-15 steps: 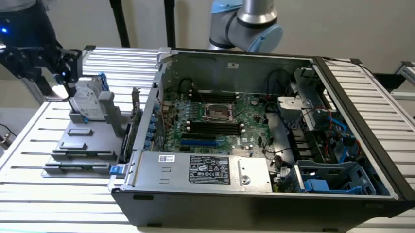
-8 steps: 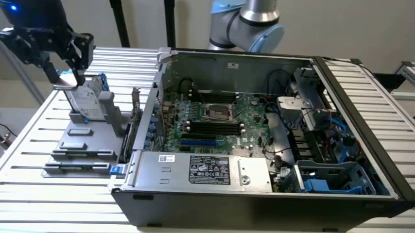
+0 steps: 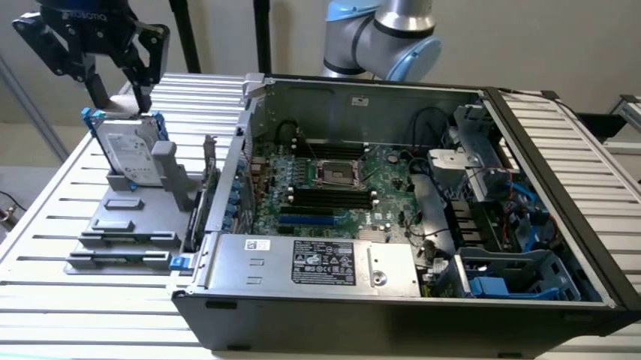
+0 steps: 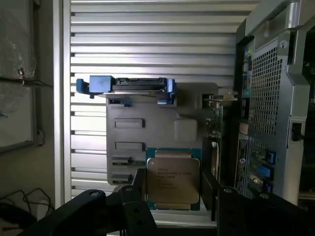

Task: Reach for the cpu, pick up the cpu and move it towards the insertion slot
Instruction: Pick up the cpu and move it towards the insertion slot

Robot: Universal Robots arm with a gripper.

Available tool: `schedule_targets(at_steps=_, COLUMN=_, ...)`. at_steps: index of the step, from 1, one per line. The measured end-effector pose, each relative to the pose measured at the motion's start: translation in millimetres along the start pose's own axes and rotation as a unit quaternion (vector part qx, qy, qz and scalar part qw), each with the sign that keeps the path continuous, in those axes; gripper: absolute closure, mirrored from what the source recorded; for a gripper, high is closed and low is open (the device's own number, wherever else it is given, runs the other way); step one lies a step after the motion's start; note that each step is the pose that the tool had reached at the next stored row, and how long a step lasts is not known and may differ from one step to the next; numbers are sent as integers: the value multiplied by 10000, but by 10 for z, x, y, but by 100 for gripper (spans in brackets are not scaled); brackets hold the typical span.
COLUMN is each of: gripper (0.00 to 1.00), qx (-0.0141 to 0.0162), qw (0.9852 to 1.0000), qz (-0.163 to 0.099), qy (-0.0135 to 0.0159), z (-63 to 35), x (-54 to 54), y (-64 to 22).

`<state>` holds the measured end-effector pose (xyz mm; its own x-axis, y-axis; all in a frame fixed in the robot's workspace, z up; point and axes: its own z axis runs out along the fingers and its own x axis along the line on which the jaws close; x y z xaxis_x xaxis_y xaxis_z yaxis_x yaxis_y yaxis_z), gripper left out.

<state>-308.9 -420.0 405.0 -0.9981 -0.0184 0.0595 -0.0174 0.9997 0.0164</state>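
Fingers: we see the gripper (image 3: 122, 99) raised over the bench's (image 3: 40, 225) far corner, at the exterior view's left. Its fingers (image 4: 209, 191) appear drawn in against two opposite edges of the cpu (image 4: 173, 182).
Cpu: held flat above the grey holder (image 4: 157, 132), metal top facing the wrist camera.
Insertion slot (image 3: 334, 174): inside the open computer case (image 3: 401, 97), well apart from the fingers, toward the exterior view's right.

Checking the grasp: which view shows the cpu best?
The wrist view: the cpu faces the camera, its printed metal top plain between the fingers of the gripper. The exterior view gives a small pale shape at the fingertips.
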Motion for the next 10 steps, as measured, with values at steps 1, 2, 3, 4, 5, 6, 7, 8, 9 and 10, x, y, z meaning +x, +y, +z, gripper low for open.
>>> schedule_targets(at_steps=1, gripper=46, qx=-2, qw=10000, qz=-2, qy=2, z=-18, x=-44, y=-1)
schedule_targets(at_steps=2, gripper=46, qx=-6, qw=10000, qz=-4, qy=2, z=-33, x=-92, y=-2)
schedule_targets(at_steps=3, gripper=46, qx=-9, qw=10000, qz=-6, qy=2, z=-46, x=-137, y=-2)
schedule_targets(at_steps=4, gripper=46, qx=-13, qw=10000, qz=-7, qy=2, z=-58, x=-181, y=-3)
schedule_targets(at_steps=5, gripper=46, qx=-19, qw=10000, qz=-8, qy=2, z=-70, x=-225, y=-4)
schedule_targets(at_steps=6, gripper=46, qx=-27, qw=10000, qz=-10, qy=2, z=-83, x=-269, y=-4)
schedule_targets(at_steps=7, gripper=46, qx=-37, qw=10000, qz=-12, qy=2, z=-96, x=-314, y=-6)
schedule_targets(at_steps=8, gripper=46, qx=-48, qw=10000, qz=-15, qy=1, z=-109, x=-358, y=-7)
schedule_targets(at_steps=9, gripper=46, qx=-63, qw=10000, qz=-17, qy=1, z=-123, x=-406, y=-8)
schedule_targets(at_steps=10, gripper=46, qx=-78, qw=10000, qz=-19, qy=0, z=-134, x=-450, y=-9)
